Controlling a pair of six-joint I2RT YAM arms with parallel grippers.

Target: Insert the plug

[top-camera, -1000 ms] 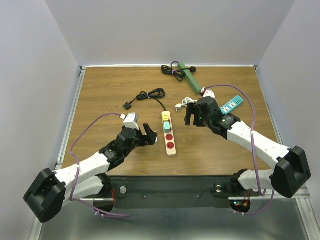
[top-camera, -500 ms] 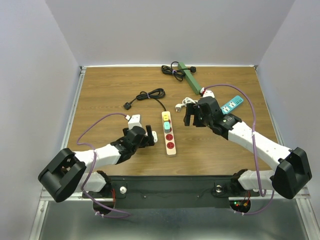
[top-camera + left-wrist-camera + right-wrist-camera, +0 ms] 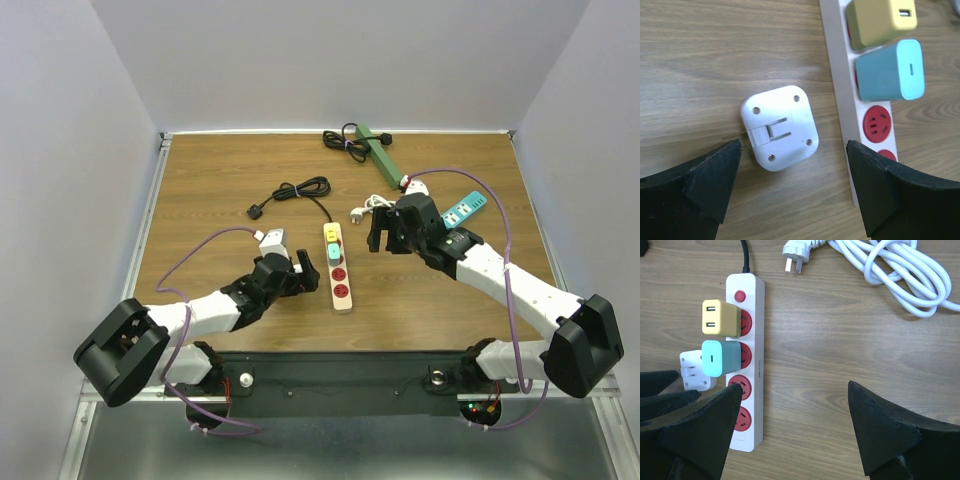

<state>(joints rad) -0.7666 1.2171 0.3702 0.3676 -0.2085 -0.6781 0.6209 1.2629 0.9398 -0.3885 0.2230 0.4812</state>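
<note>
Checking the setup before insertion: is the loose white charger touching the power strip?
Apart. The left wrist view looks straight down on both and shows a plain gap between the white charger and the long side of the power strip.

**Lighting and image quality.** Even, diffuse light from above fills all three views. In the top view we find soft, faint shadows beneath the arms [image 3: 490,270] on the table [image 3: 200,180], and the walls [image 3: 60,150] lean outward toward the frame edges. In the wrist views the white plug [image 3: 780,127] and the wood grain are sharp, while the near, dark fingers [image 3: 695,185] look softer.
</note>
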